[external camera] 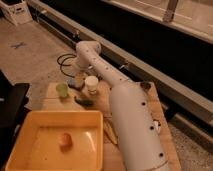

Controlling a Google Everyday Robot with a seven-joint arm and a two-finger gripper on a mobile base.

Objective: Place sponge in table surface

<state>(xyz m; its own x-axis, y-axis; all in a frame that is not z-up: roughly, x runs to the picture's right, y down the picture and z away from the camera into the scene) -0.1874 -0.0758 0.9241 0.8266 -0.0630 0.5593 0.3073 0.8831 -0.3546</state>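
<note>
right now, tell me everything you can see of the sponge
The sponge is a small blue pad, soft-looking. It seems to lie on the wooden table surface near its far edge, between a green object and the white cup. The gripper is directly above it at the arm's end; contact between them cannot be told.

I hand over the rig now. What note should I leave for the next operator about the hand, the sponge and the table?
Hand: open, over the far left part of the table surface, coming down toward the sponge.
Sponge: seems to lie on the wood, left of the white cup; no grip visible.
Done: placement not confirmed.
Left: lower the hand to the sponge, then grasp it.
</note>
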